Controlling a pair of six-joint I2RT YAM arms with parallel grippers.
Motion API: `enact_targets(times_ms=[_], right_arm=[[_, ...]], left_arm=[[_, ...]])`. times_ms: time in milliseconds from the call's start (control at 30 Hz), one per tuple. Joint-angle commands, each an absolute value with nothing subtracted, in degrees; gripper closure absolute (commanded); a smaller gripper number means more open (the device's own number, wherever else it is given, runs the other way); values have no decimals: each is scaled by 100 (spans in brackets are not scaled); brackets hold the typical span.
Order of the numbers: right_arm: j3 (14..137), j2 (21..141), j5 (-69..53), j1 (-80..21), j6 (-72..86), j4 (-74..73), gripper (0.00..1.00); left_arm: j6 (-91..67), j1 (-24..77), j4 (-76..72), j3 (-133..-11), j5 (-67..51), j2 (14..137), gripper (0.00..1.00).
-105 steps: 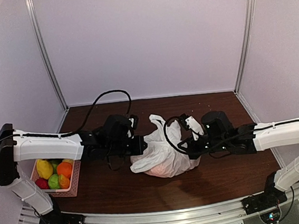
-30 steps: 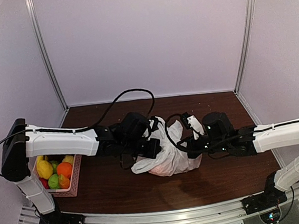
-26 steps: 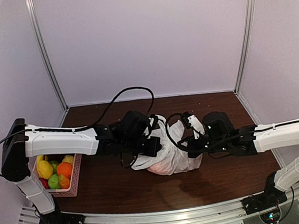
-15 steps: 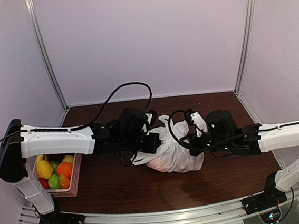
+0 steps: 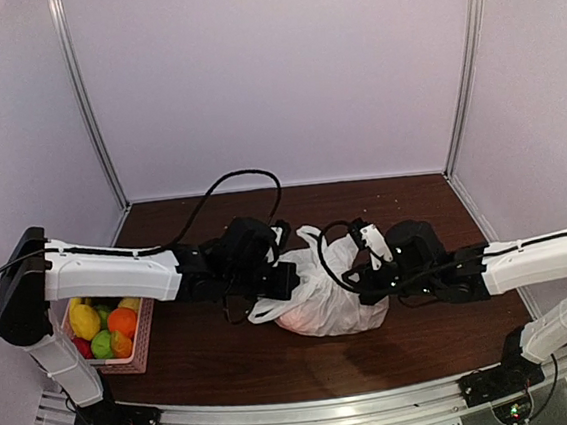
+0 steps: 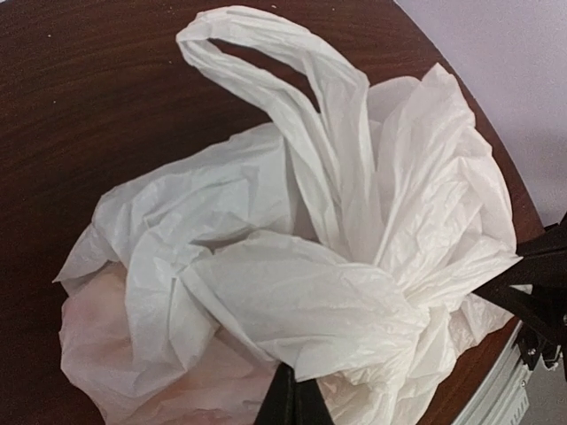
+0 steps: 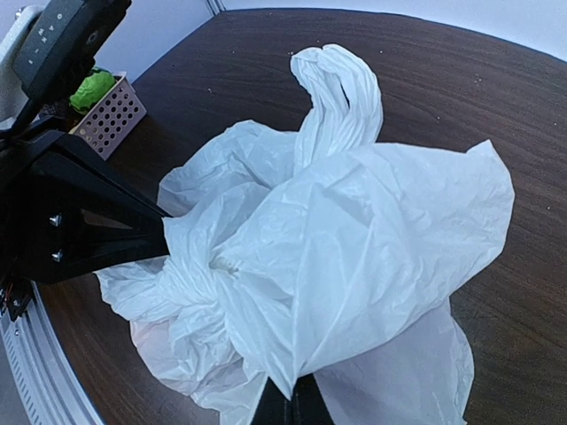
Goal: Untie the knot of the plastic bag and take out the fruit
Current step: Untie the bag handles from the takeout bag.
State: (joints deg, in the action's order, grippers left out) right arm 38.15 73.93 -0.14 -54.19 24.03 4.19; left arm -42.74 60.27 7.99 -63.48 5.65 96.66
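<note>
The white plastic bag [image 5: 321, 291] lies mid-table between both arms. One handle loop [image 5: 316, 241] stands up at its back. The knot [image 7: 215, 264] is a twisted bunch at the bag's middle, and it also shows in the left wrist view [image 6: 415, 310]. A reddish fruit [image 5: 299, 317] shows faintly through the plastic. My left gripper [image 5: 288, 275] is shut on a fold of the bag's left side [image 6: 292, 400]. My right gripper [image 5: 364, 283] is shut on a fold of the bag's right side [image 7: 294, 400].
A pink basket [image 5: 143, 339] with several fruits, yellow, orange, green and red, stands at the near left beside the left arm's base. Black cables loop above both wrists. Metal rails run along the near edge and the walls.
The left gripper has moved right to the bag and closed on its left side. The bag has been pulled and shifted slightly between the two grippers. The right gripper stays on it.
</note>
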Motion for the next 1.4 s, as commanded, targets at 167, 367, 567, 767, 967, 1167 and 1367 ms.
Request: enact_targets(times_ms=[167, 367, 567, 767, 967, 1167, 1367], right_arm=[[3636, 7323, 292, -5423, 2475, 281, 100], [3600, 7327, 332, -5423, 2535, 281, 100], [3611, 7277, 338, -5423, 2549, 299, 100], [3846, 7268, 183, -5423, 2558, 157, 100], [4368, 6906, 14, -5432, 2442, -269, 53], [4941, 7030, 236, -5440, 2335, -835, 24], [5508, 7751, 496, -5470, 2335, -1336, 12]], left_arm=[[-4536, 5742, 422, -5987, 542, 9470, 100], [-4718, 5574, 311, -5738, 474, 9380, 100], [-4782, 5445, 79, -5554, 369, 9258, 100], [-4743, 5441, -88, -5555, 118, 9281, 100], [-4596, 5448, -280, -5571, -256, 9255, 100], [-4545, 5448, -308, -5594, -389, 9263, 100], [-4548, 5442, -293, -5593, -403, 9293, 100]])
